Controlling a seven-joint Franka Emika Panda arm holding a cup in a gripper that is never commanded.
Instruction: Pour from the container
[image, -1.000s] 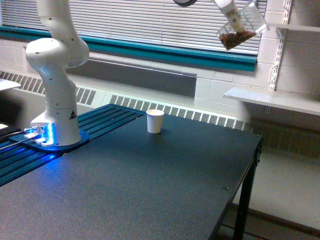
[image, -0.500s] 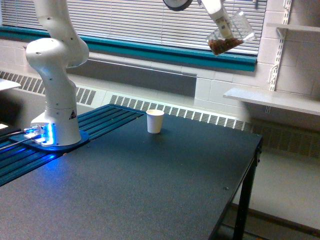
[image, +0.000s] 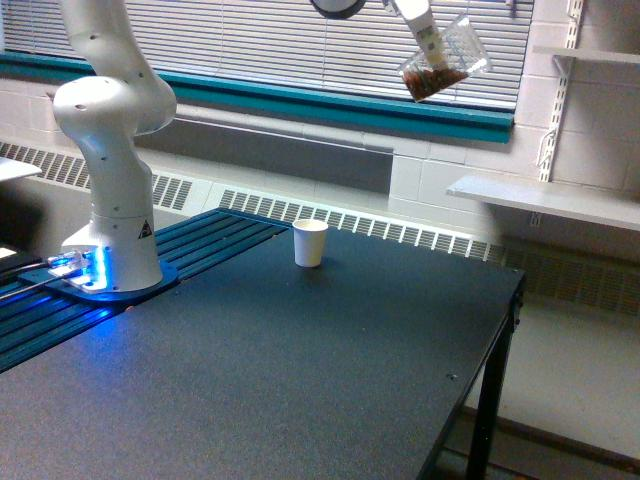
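The container (image: 446, 60), a small clear plastic cup with brown granular bits pooled at its lower end, hangs tilted high at the top of the exterior view. My gripper (image: 428, 42) is shut on it, with a white finger across its side. A white paper cup (image: 310, 242) stands upright on the dark table (image: 300, 380), well below the container and toward the exterior view's left of it.
The arm's white base (image: 110, 200) stands on a blue slatted platform at the exterior view's left. The table's edge and a leg (image: 490, 400) are at the right. Window blinds, a teal sill and white wall shelves (image: 550, 195) lie behind.
The container and my gripper have moved toward the exterior view's left and slightly up, closer to above the white cup. The white cup has not moved.
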